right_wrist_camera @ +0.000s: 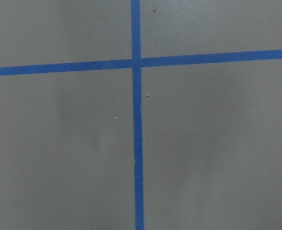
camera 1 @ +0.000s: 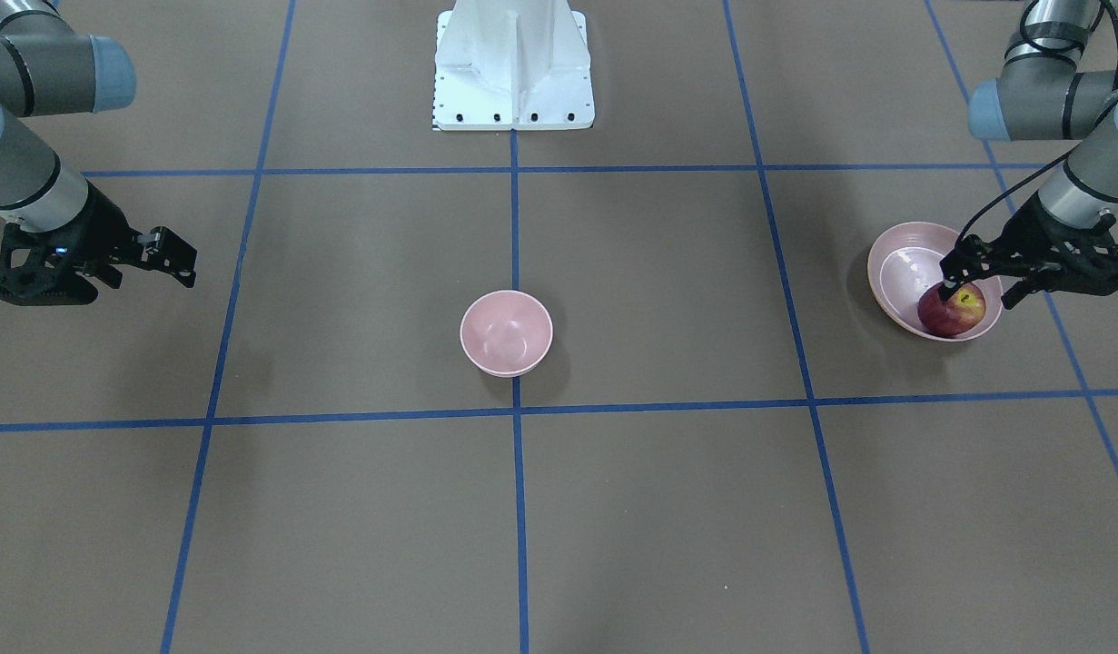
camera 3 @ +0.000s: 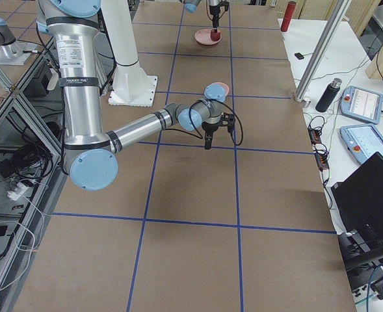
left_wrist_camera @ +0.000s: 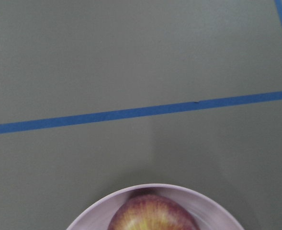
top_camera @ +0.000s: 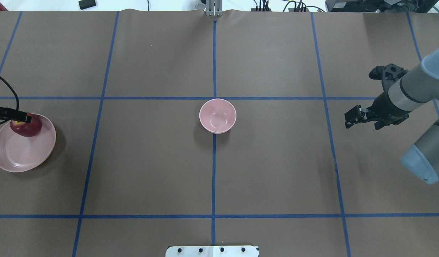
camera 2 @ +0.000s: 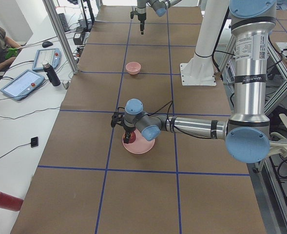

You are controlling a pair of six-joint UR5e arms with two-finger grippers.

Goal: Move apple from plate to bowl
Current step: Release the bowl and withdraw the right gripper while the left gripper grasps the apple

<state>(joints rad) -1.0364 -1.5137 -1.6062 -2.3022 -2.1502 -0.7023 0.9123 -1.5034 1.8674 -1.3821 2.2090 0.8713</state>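
Note:
The dark-red apple (camera 1: 951,311) lies on the pale-pink plate (camera 1: 895,263), towards its rim, at the table's left end; both also show in the overhead view, apple (top_camera: 26,128) and plate (top_camera: 16,157). My left gripper (camera 1: 979,293) is open, with one finger on each side of the apple's top; I cannot tell whether they touch it. The left wrist view shows only the apple's top (left_wrist_camera: 152,215). The small deep bowl (camera 1: 506,332) stands empty at the table's centre. My right gripper (camera 1: 179,261) is open and empty, hovering far off at the right end.
The white robot base (camera 1: 513,68) stands at the table's robot-side edge. Blue tape lines (camera 1: 515,272) grid the brown table. A side table with tablets and a bottle (camera 2: 50,73) lies beyond the far edge.

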